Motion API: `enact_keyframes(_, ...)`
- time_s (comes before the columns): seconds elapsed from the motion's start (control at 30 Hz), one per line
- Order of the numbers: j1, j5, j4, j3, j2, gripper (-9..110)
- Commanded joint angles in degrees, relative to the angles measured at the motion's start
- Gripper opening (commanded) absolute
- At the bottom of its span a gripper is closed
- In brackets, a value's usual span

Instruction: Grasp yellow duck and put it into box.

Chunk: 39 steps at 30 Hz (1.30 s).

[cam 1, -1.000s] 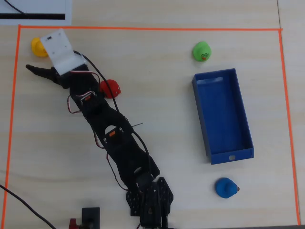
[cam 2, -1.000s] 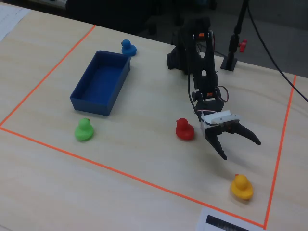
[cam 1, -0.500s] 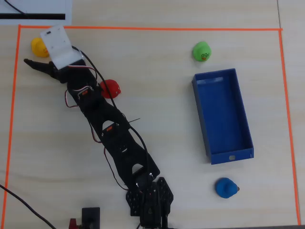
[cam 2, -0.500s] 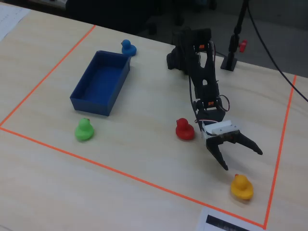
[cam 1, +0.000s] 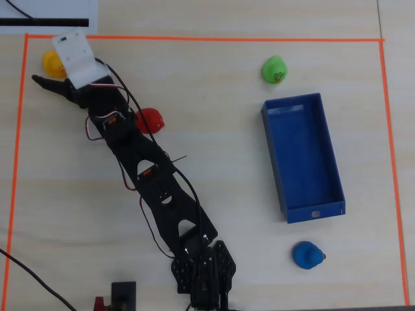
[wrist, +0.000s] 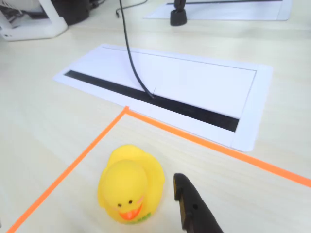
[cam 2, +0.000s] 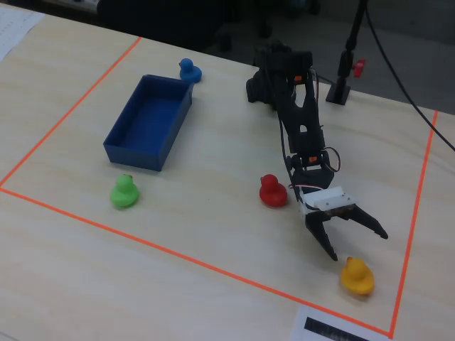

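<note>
A: Yellow duck (cam 2: 357,275) upright in the taped corner of the table (cam 2: 213,234), near the meeting point of the orange tape (cam 2: 185,257) lines. Beak toward the lens in the wrist view (wrist: 130,191).

B: Gripper state?

A: Gripper (cam 2: 357,244) spread wide, holding nothing. Hanging just above and beside the duck, no contact seen. One dark finger (wrist: 194,208) just right of the duck in the wrist view, small gap between.

B: Overhead agree?

A: Mostly. Duck (cam 1: 52,63) partly hidden under the white wrist block (cam 1: 78,58), top left. One dark finger (cam 1: 48,84) poking left just below it.

B: Box?

A: Blue box (cam 2: 117,145) well apart, on the far side of the taped area. Nothing inside, long axis running up-down in the overhead view (cam 1: 331,155).

B: Other items?

A: Red duck (cam 2: 272,190) just beside the arm's forearm, touching or not unclear. Green duck (cam 2: 124,192) near one short end of the box, blue duck (cam 2: 189,70) near the other. Black cable (wrist: 133,58) running into a dark slot in a white plate (wrist: 194,82) beyond the tape.
</note>
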Motion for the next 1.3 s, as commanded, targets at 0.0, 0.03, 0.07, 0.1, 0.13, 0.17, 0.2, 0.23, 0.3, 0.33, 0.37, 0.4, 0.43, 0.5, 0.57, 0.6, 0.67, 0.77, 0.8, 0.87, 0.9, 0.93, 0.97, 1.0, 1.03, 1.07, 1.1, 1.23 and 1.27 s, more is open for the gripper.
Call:
enact_keyframes(0.0, 0.0, 1.14, 1.93, -4.66, 0.97, 46)
enact_keyframes(0.03, 0.0, 1.49, 3.25, -5.54, 0.79, 46)
enact_keyframes(0.07, 0.0, 1.76, 4.57, -6.5, 0.53, 46)
enact_keyframes(0.1, 0.0, 1.76, 5.27, -7.38, 0.18, 46)
enact_keyframes(0.13, 0.0, 1.76, 5.8, -8.35, -0.35, 46)
enact_keyframes(0.17, -0.09, 1.76, 6.33, -9.05, -0.88, 46)
enact_keyframes(0.2, -0.09, 1.76, 6.86, -9.84, -1.32, 46)
enact_keyframes(0.23, -0.18, 1.76, 7.56, -10.55, -1.76, 46)
enact_keyframes(0.3, -0.18, 1.85, 8.09, -11.25, -2.11, 46)
enact_keyframes(0.33, -0.18, 1.85, 8.61, -11.51, -2.11, 46)
enact_keyframes(0.37, -0.09, 1.85, 8.96, -11.69, -2.2, 46)
enact_keyframes(0.4, 0.0, 1.76, 8.96, -11.78, -2.2, 46)
enact_keyframes(0.43, 0.09, 1.49, 8.96, -11.78, -2.2, 46)
enact_keyframes(0.5, 0.09, 0.79, 8.79, -12.13, -2.46, 46)
enact_keyframes(0.57, 0.09, 0.62, 8.79, -12.92, -2.64, 46)
enact_keyframes(0.6, 0.0, 0.44, 8.79, -13.36, -2.81, 46)
enact_keyframes(0.67, -0.26, 0.09, 8.96, -14.59, -3.6, 46)
enact_keyframes(0.77, -0.7, -0.18, 9.76, -17.31, -5.54, 46)
enact_keyframes(0.8, -0.79, -0.18, 9.76, -17.67, -5.89, 46)
enact_keyframes(0.87, -0.88, -0.26, 9.76, -18.19, -6.5, 45)
enact_keyframes(0.9, -0.88, -0.35, 9.76, -18.54, -6.86, 45)
enact_keyframes(0.93, -0.88, -0.53, 9.84, -18.9, -7.03, 45)
enact_keyframes(0.97, -0.88, -0.62, 9.93, -19.16, -7.29, 45)
enact_keyframes(1.0, -0.88, -0.7, 10.2, -19.78, -7.65, 45)
enact_keyframes(1.03, -0.88, -0.88, 10.46, -20.48, -8.17, 45)
enact_keyframes(1.07, -0.88, -1.05, 10.63, -21.27, -8.7, 45)
enact_keyframes(1.1, -0.97, -1.41, 10.72, -21.97, -9.23, 45)
enact_keyframes(1.23, -1.32, -3.16, 10.9, -25.31, -12.13, 45)
enact_keyframes(1.27, -1.41, -3.25, 10.9, -26.28, -12.92, 45)
